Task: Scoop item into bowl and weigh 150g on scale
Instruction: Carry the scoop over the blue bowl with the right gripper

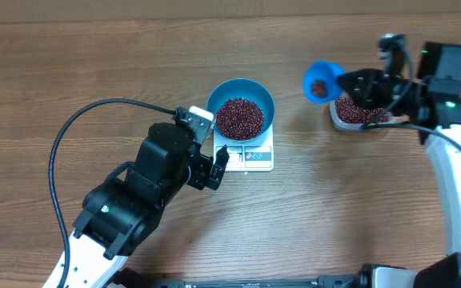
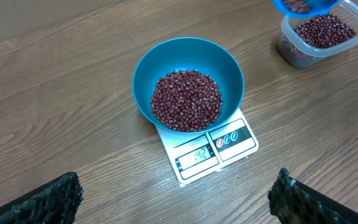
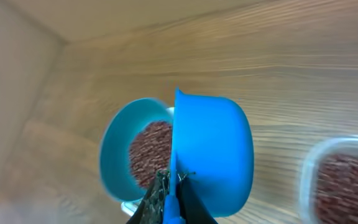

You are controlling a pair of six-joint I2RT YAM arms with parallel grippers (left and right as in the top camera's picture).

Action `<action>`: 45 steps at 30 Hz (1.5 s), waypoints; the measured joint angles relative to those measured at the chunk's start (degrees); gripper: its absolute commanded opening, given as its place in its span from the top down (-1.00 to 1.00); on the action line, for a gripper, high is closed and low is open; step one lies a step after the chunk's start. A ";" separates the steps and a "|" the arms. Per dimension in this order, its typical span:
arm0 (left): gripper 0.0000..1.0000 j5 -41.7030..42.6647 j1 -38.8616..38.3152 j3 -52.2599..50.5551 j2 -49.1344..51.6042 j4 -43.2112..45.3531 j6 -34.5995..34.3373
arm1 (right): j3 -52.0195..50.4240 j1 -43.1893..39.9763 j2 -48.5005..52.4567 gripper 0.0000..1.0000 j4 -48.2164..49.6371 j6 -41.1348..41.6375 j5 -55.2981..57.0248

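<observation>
The teal bowl (image 1: 250, 86) (image 2: 185, 53) stands on the white scale (image 1: 254, 157) (image 2: 232, 138) and holds a heap of dark red beans (image 1: 239, 118) (image 2: 186, 99). The scale's display reads 142. My left gripper (image 1: 217, 168) (image 2: 176, 205) hangs open just left of the scale, with nothing between its fingers (image 2: 48, 199). My right gripper (image 1: 357, 83) (image 3: 171, 186) is shut on the handle of a small blue scoop (image 1: 321, 82) (image 3: 213, 149), held in the air right of the bowl (image 3: 114, 149). A few beans show in the scoop (image 2: 303, 6).
A clear plastic tub (image 1: 361, 112) (image 2: 325, 34) (image 3: 337, 180) of beans sits at the right, under the right arm. A black cable (image 1: 78, 128) loops over the wooden table at the left.
</observation>
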 measured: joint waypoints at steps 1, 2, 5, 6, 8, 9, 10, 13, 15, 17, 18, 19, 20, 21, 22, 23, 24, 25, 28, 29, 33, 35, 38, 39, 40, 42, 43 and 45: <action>-0.99 0.00 0.00 0.00 0.00 -0.02 0.00 | 0.00 1.62 -0.02 0.93 0.48 0.02 0.90; -0.99 0.00 0.00 0.00 0.00 0.00 0.00 | 0.00 4.28 -0.02 0.93 1.18 -0.02 2.67; -0.99 0.00 0.00 0.00 0.00 0.00 0.00 | 0.00 10.12 -0.02 0.93 1.97 -0.61 6.73; -0.99 0.00 0.00 0.00 0.00 0.00 0.00 | 0.00 12.63 -0.02 0.93 2.32 -1.01 8.83; -0.99 0.00 0.00 0.00 0.00 0.00 0.00 | 0.00 16.09 -0.02 0.93 2.82 -1.70 12.00; -0.99 0.00 0.00 0.00 0.00 -0.02 0.00 | 0.00 17.92 -0.02 0.93 3.23 -1.97 13.81; -0.99 0.00 0.00 0.00 0.00 0.00 0.00 | 0.00 18.97 -0.02 0.93 3.50 -2.14 15.10; -0.99 0.00 0.00 0.00 0.00 0.00 0.00 | 0.00 22.25 -0.02 0.93 4.37 -2.71 19.26; -0.99 0.00 0.00 0.00 0.00 0.00 0.00 | 0.00 23.96 -0.02 0.93 4.74 -3.74 20.87; -0.99 0.00 0.00 0.00 0.00 0.00 0.00 | 0.00 25.51 -0.02 0.93 4.98 -5.40 21.92; -0.99 0.00 0.00 0.00 0.00 0.00 0.00 | 0.00 26.25 -0.02 0.93 5.25 -6.12 22.58; -0.99 0.00 0.00 0.00 0.00 0.00 0.00 | 0.00 26.84 -0.02 0.93 5.44 -6.75 23.15; -0.99 0.00 0.00 0.00 0.00 -0.02 0.00 | 0.00 27.61 -0.02 0.93 5.46 -7.72 24.22; -0.99 0.00 0.00 0.00 0.00 0.00 0.00 | 0.00 28.26 -0.02 0.92 5.46 -8.63 25.62; -0.99 0.00 0.00 0.00 0.00 0.00 0.00 | 0.00 28.72 -0.02 0.93 5.44 -9.33 27.10; -0.99 0.00 0.00 0.00 0.00 0.00 0.00 | 0.00 28.94 -0.02 0.93 5.46 -9.75 27.89; -0.99 0.00 0.00 0.00 0.00 0.00 0.00 | 0.00 29.00 -0.02 0.93 5.46 -10.10 28.28; -0.99 0.00 0.00 0.00 0.00 -0.02 0.00 | 0.00 29.07 -0.02 0.93 5.49 -11.17 29.09; -0.99 0.00 0.00 0.00 0.00 0.00 0.00 | 0.00 29.07 -0.02 0.93 6.21 -13.62 30.38; -0.99 0.00 0.00 0.00 0.00 0.00 0.00 | 0.00 29.07 -0.02 0.93 6.80 -14.56 30.64; -0.99 0.00 0.00 0.00 0.00 0.00 0.00 | 0.00 29.07 -0.02 0.93 7.63 -17.03 31.21; -0.99 0.00 0.00 0.00 0.00 0.00 0.00 | 0.00 29.07 -0.02 0.93 7.63 -17.40 31.36; -0.99 0.00 0.00 0.00 0.00 0.00 0.00 | 0.00 29.07 -0.02 0.93 7.74 -17.99 31.41; -0.99 0.00 0.00 0.00 0.00 -0.02 0.00 | 0.00 29.07 -0.02 0.93 7.74 -18.05 31.39; -0.99 0.00 0.00 0.00 0.00 0.00 0.00 | 0.00 29.07 -0.02 0.93 7.76 -18.12 31.39; -0.99 0.00 0.00 0.00 0.00 0.00 0.00 | 0.00 29.07 -0.02 0.93 8.00 -18.25 31.41; -0.99 0.00 0.00 0.00 0.00 -0.02 0.00 | 0.00 29.07 -0.02 0.93 8.07 -18.23 31.39; -0.99 0.00 0.00 0.00 0.00 0.00 0.00 | 0.00 29.07 -0.02 0.93 8.09 -18.25 31.41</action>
